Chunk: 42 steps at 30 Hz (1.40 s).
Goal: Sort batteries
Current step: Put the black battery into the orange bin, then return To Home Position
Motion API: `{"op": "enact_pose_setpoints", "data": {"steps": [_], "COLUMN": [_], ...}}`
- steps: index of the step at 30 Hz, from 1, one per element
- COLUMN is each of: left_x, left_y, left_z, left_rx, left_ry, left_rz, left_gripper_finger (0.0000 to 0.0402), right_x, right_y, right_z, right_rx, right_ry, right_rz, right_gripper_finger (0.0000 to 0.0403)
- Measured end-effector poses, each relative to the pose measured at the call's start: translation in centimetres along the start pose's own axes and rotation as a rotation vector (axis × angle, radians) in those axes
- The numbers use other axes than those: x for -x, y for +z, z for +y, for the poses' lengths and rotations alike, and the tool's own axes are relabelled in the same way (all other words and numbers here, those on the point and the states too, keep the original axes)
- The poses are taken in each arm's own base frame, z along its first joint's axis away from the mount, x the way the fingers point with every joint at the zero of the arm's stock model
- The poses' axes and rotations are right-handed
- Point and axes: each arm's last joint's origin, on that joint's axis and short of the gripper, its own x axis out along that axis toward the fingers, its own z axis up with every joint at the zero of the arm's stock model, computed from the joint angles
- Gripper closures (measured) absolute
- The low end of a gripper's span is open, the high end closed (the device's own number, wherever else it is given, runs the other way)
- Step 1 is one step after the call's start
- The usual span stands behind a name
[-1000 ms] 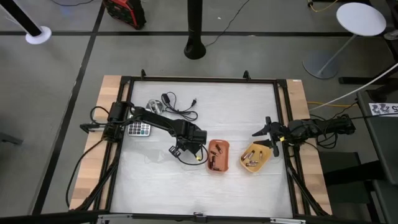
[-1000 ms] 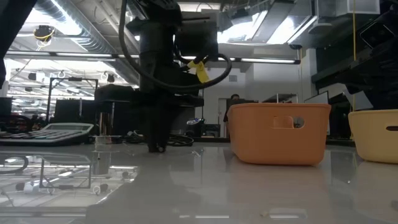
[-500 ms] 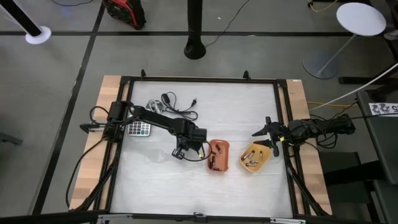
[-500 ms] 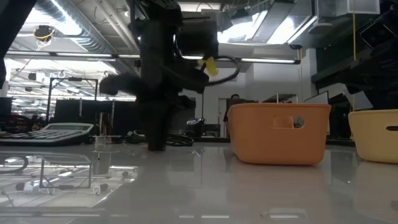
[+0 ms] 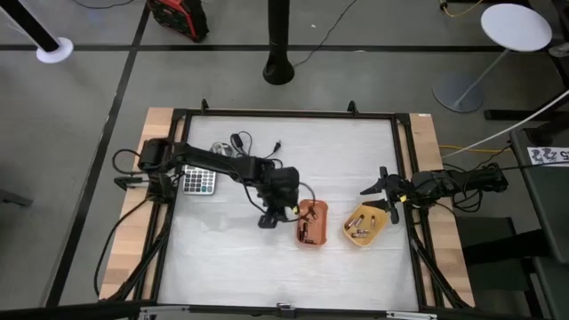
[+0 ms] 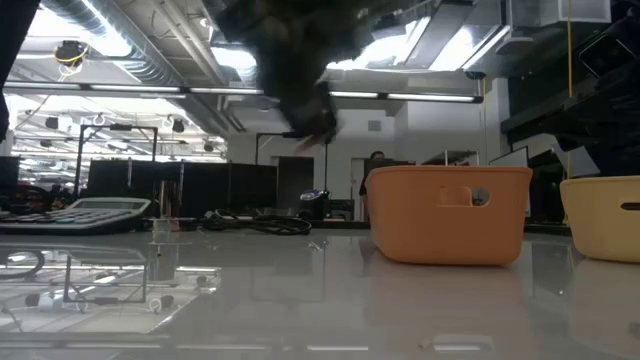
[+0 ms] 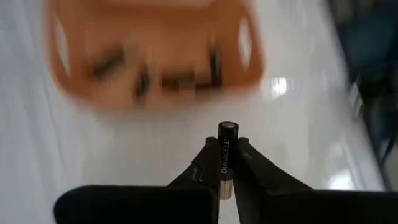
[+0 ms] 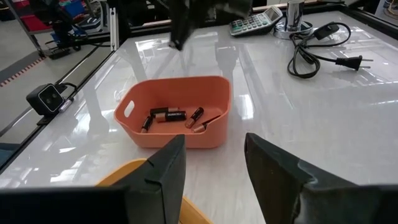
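battery (image 7: 227, 158): judged light, stiff, slippery | pinched mid-body by left gripper (image 7: 225, 163) beside orange tray (image 7: 155, 93), mid-desk | right gripper (image 8: 214, 171) spread, at desk's right edge

Dark jointed arms, black cabling

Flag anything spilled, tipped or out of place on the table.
Nothing stands out. The orange tray and yellow tray sit upright with their batteries inside. The left gripper holds one battery above the table near the orange tray. No loose batteries show on the table.
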Motion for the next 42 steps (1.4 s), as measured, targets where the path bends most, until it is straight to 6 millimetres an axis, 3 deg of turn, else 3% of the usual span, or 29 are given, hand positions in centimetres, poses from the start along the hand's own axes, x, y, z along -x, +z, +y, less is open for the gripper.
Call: {"op": "enact_pose_setpoints", "data": {"steps": [4,8,14,23,26,34,38,42], "left_x": [0.1,-1.4,-3.6,-2.9,-0.7,9.9,15.6,18.5], "left_y": [2.6,4.3,4.1,4.1,4.6,3.9,1.7,-2.5], "left_z": [-0.4,-1.0,-1.7,-1.8,-2.5,-6.1,-8.6,-10.2], "left_rx": [0.023,0.0,-0.111,-0.006,0.034,-0.091,-0.147,-0.123], "left_ry": [-0.002,0.034,0.157,0.225,0.215,0.259,0.34,0.416], "left_rz": [-0.248,-0.42,-0.401,-0.394,-0.397,-0.476,-0.535,-0.581], "left_gripper_finger": [0.0384,0.0382,0.0352,0.0254,0.0243,0.0252,0.025,0.025], "right_x": [0.0,0.0,0.0,0.0,0.0,0.0,0.0,0.0], "right_y": [0.0,0.0,0.0,0.0,0.0,0.0,0.0,0.0], "right_z": [0.0,0.0,0.0,0.0,0.0,0.0,0.0,0.0], "right_rx": [0.0,0.0,0.0,0.0,0.0,0.0,0.0,0.0], "right_ry": [0.0,0.0,0.0,0.0,0.0,0.0,0.0,0.0], "right_rz": [0.0,0.0,0.0,0.0,0.0,0.0,0.0,0.0], "right_gripper_finger": [0.0242,0.0242,0.0242,0.0242,0.0242,0.0242,0.0242,0.0242]}}
